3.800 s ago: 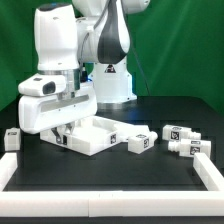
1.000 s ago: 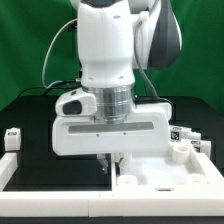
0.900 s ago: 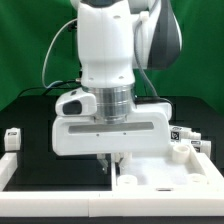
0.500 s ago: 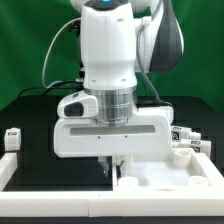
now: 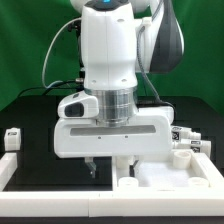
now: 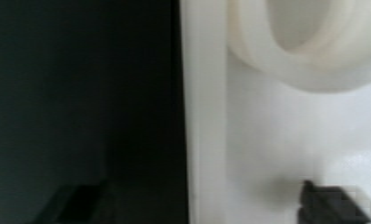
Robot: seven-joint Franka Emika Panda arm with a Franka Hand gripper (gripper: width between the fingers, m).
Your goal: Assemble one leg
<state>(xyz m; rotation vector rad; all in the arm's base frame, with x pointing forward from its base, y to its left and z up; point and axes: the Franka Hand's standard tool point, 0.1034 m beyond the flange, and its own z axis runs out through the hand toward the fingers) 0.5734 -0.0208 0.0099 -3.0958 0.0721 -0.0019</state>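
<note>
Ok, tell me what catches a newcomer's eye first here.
The arm's bulky white wrist fills the exterior view's middle, its tool open low over the black mat. The fingers straddle an edge of the white tabletop, which lies at the exterior view's lower right. Small tagged legs cluster beyond it.

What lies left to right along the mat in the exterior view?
Lone leg → gripper → tabletop → cluster of legs.
</note>
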